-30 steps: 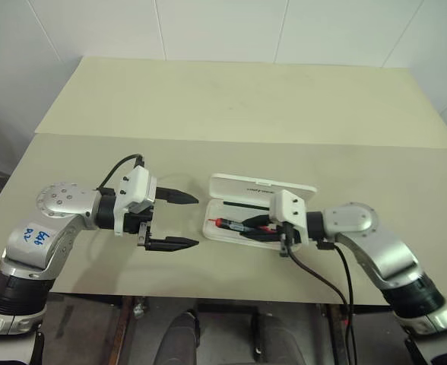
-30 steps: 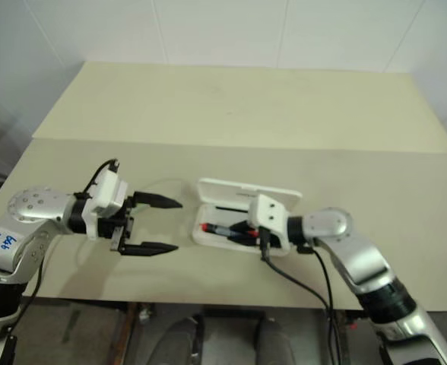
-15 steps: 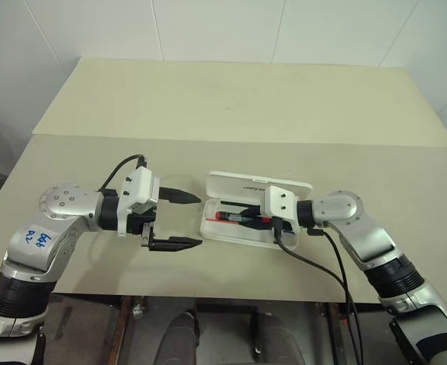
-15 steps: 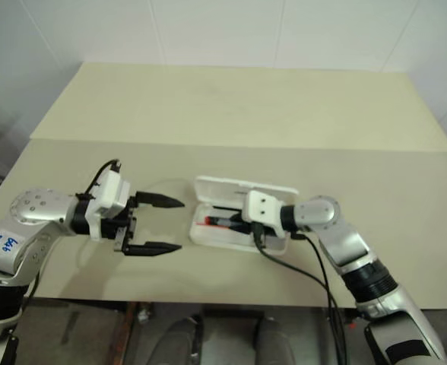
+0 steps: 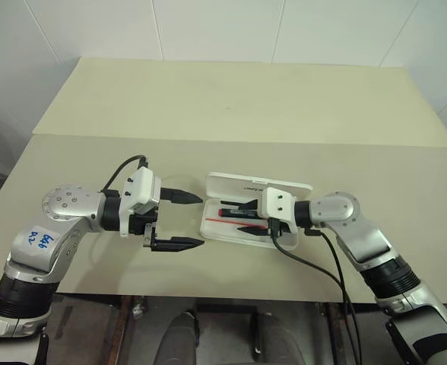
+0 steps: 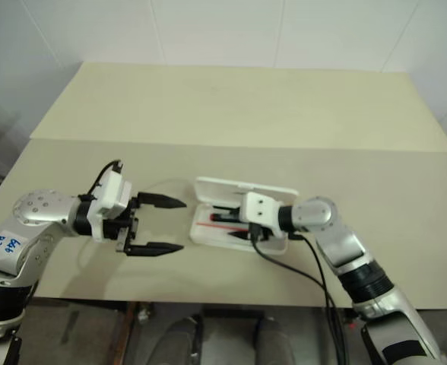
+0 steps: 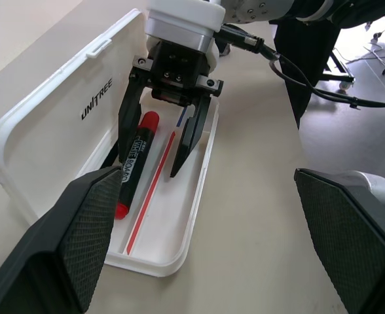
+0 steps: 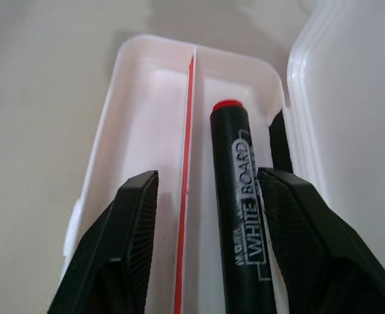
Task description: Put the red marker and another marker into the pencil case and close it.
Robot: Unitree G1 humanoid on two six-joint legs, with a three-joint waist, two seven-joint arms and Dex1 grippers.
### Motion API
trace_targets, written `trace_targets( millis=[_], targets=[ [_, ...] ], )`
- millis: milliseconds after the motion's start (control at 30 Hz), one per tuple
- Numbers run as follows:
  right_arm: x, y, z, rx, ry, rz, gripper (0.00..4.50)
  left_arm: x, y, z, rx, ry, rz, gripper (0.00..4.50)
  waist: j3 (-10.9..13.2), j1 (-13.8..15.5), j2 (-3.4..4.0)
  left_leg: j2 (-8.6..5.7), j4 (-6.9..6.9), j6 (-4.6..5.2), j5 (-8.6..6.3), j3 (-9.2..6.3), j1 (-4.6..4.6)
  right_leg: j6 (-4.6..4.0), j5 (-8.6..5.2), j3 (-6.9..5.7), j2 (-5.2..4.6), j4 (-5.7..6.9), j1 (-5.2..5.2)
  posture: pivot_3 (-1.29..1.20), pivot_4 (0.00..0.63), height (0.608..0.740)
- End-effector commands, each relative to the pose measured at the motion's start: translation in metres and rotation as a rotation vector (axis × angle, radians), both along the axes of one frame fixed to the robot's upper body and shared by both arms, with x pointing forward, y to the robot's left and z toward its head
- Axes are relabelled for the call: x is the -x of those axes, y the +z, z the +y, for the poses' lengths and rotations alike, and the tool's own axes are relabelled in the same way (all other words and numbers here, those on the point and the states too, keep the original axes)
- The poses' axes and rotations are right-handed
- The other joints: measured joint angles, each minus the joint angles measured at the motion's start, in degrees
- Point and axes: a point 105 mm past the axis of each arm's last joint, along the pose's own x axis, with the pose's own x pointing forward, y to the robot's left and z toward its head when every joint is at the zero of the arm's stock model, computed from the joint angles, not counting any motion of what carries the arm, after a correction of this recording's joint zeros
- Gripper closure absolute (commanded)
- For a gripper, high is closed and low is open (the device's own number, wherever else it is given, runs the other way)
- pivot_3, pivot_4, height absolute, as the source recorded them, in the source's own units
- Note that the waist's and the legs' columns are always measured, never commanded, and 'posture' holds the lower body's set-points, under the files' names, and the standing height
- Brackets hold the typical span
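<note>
Right claw [image 7: 154, 146] astride red marker [image 7: 134, 163]

Beige table [image 5: 231, 99] w/ seam across it, white tiled wall [image 5: 208, 26] behind.

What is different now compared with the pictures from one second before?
The right claw has opened over the pencil case and let go of the red marker, which now lies flat in the tray between its fingers. The case kept its place with the lid open. The left claw stayed open beside the case.
</note>
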Motion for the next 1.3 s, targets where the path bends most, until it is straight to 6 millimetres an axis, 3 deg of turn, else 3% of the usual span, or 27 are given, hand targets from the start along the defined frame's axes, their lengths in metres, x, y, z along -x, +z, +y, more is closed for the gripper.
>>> trace_targets(
  millis=[33,200,433,667,767,833,900,1000,1133,1300],
  targets=[
    [0.007,0.022,0.005,-0.1,0.022,-0.007,1.89,0.004,0.009,-0.004,0.009,-0.026,-0.039,0.0,0.0,0.0,0.0,0.0,0.0,0.0,0.0,0.0,0.0,0.0,0.0,0.0,0.0,0.01,0.0,0.0,0.15,0.74],
    [0.024,0.04,0.008,-0.238,0.073,0.074,1.89,0.003,0.009,-0.003,0.008,-0.027,-0.039,0.0,0.0,0.08,0.0,0.01,0.01,0.0,0.0,0.0,0.0,0.0,0.0,0.0,0.0,0.01,0.01,0.0,0.15,0.74],
    [0.048,0.047,0.003,-0.304,0.087,0.168,1.89,0.004,0.008,-0.002,0.004,-0.024,-0.034,0.0,0.0,0.13,0.0,0.02,0.0,0.0,0.0,0.0,0.0,-0.02,-0.01,0.01,0.0,0.01,0.01,0.0,0.15,0.74],
    [0.068,0.06,-0.026,-0.337,-0.005,0.172,1.89,0.006,0.006,0.005,-0.001,0.0,-0.029,0.0,0.0,0.18,0.0,0.02,0.0,0.0,0.0,0.01,0.0,-0.05,-0.01,0.01,-0.02,-0.04,0.02,0.0,0.15,0.74],
    [0.063,0.077,-0.059,-0.332,-0.137,0.074,1.26,0.007,0.005,0.014,0.004,0.04,-0.025,0.0,0.0,0.22,0.0,0.04,-0.01,0.0,-0.01,0.07,-0.01,-0.09,0.0,0.02,-0.04,-0.06,0.0,0.0,0.15,0.74],
    [0.059,0.092,-0.08,-0.334,-0.213,-0.031,0.56,0.009,0.003,0.021,0.009,0.075,-0.015,0.0,0.0,0.18,0.0,0.05,-0.01,0.01,-0.01,0.11,0.01,-0.13,0.0,0.02,-0.06,-0.11,0.0,0.0,0.15,0.74],
    [0.062,0.098,-0.09,-0.341,-0.232,-0.051,0.05,0.011,0.001,0.026,0.015,0.101,-0.01,0.0,-0.01,0.22,-0.01,0.06,-0.02,0.02,-0.01,0.2,0.01,-0.16,0.0,0.03,-0.09,-0.11,-0.04,0.0,0.15,0.74],
    [0.066,0.102,-0.096,-0.347,-0.241,-0.053,0.05,0.013,-0.001,0.034,0.024,0.141,-0.007,0.0,-0.01,0.21,-0.01,0.11,-0.02,0.02,-0.01,0.2,0.01,-0.32,-0.04,0.02,-0.07,-0.13,-0.04,0.0,0.15,0.74],
    [0.07,0.092,-0.093,-0.313,-0.207,-0.02,0.05,0.009,-0.003,0.047,0.046,0.23,-0.026,0.0,-0.01,0.19,-0.01,0.12,-0.01,0.02,-0.01,0.29,0.01,-0.4,-0.04,0.07,-0.1,-0.19,-0.05,0.0,0.15,0.74],
    [0.063,0.088,-0.083,-0.321,-0.181,-0.02,0.05,-0.006,-0.002,0.083,0.059,0.511,-0.14,0.0,-0.01,0.14,-0.02,0.16,-0.01,0.05,-0.01,0.46,0.01,-0.56,0.0,0.19,-0.09,-0.25,-0.12,0.0,0.15,0.74]
  ],
)
